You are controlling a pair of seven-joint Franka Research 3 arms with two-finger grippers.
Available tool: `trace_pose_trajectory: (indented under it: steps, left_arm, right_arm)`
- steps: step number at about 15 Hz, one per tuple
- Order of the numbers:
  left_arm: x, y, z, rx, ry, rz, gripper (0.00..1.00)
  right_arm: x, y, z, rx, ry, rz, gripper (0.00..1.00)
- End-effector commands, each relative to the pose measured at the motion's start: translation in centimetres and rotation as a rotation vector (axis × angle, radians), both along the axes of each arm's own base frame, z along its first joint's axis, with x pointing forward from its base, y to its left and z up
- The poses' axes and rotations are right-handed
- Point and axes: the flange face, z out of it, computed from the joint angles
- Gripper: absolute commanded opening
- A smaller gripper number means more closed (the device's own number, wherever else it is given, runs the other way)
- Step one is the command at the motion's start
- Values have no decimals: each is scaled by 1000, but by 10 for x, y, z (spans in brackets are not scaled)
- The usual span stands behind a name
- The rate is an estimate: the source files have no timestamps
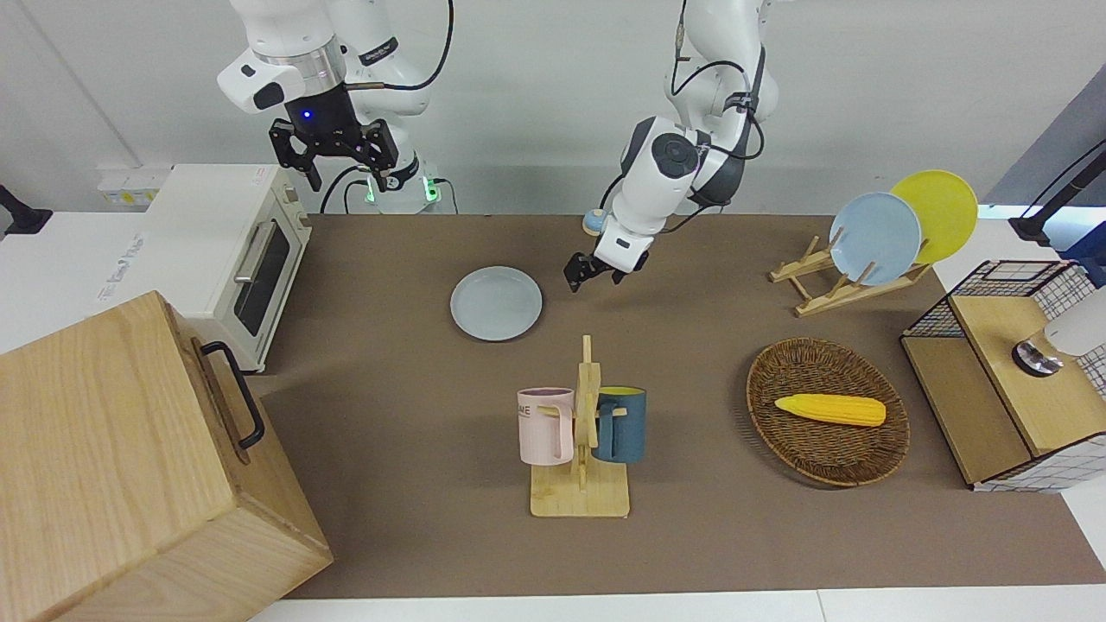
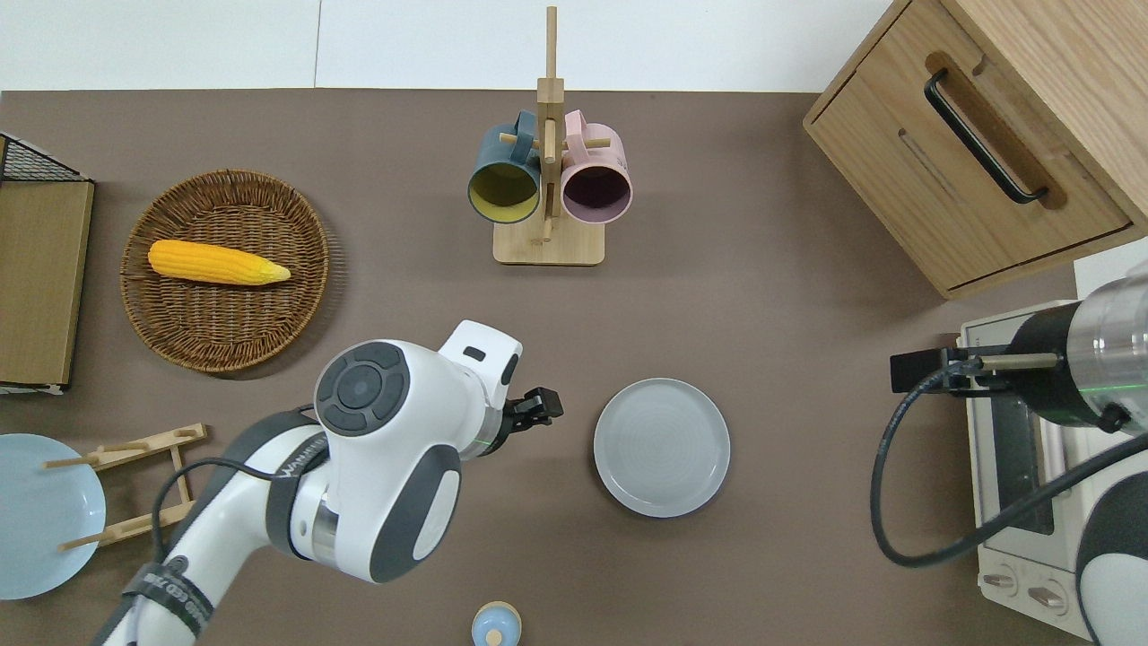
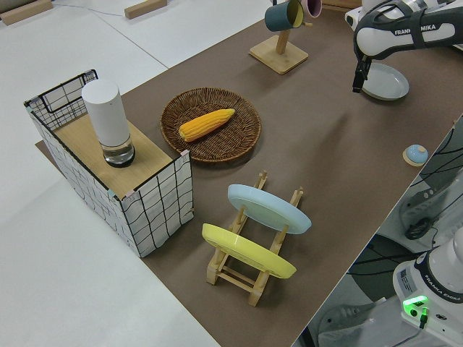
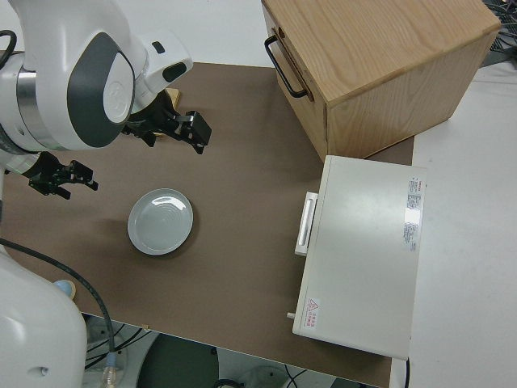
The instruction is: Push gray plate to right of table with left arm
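The gray plate [image 1: 496, 303] lies flat on the brown table [image 1: 389, 363], nearer to the robots than the mug rack; it also shows in the overhead view [image 2: 662, 447], left side view [image 3: 385, 81] and right side view [image 4: 160, 221]. My left gripper [image 1: 594, 281] is open and empty, raised clear of the plate. In the overhead view the left gripper [image 2: 541, 409] is over bare table beside the plate, toward the left arm's end. It also shows in the right side view [image 4: 63, 182]. My right gripper [image 1: 346, 173] is open and parked.
A mug rack [image 1: 581, 432] holds a pink and a blue mug. A wicker basket [image 1: 828, 423] holds corn. A plate rack [image 1: 829, 276] holds sky-blue and yellow plates. A toaster oven [image 1: 229, 250] and a wooden cabinet [image 1: 130, 466] stand at the right arm's end. A small blue knob [image 2: 495, 624] lies near the robots' edge.
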Motion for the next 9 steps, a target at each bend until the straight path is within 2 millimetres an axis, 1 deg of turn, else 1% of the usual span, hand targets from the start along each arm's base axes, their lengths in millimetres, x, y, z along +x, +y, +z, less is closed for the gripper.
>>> trace_pose_trajectory:
  steps: [1, 3, 5, 6, 7, 9]
  left_arm:
    - [25, 42, 32, 90, 8, -130, 987]
    - [34, 71, 51, 84, 16, -161, 987]
    - [41, 105, 62, 75, 21, -181, 989]
    - [45, 119, 69, 72, 19, -191, 989]
    - [50, 138, 79, 82, 14, -196, 989]
    - [56, 169, 98, 135, -5, -247, 989]
  right_arm:
    - [-8, 0, 0, 9, 3, -21, 996]
    - [-8, 0, 0, 9, 3, -21, 996]
    - [-8, 0, 0, 9, 3, -21, 996]
    - [-8, 0, 0, 9, 3, -21, 996]
    - [-8, 0, 0, 9, 3, -21, 996]
    - [-8, 0, 0, 9, 3, -21, 996]
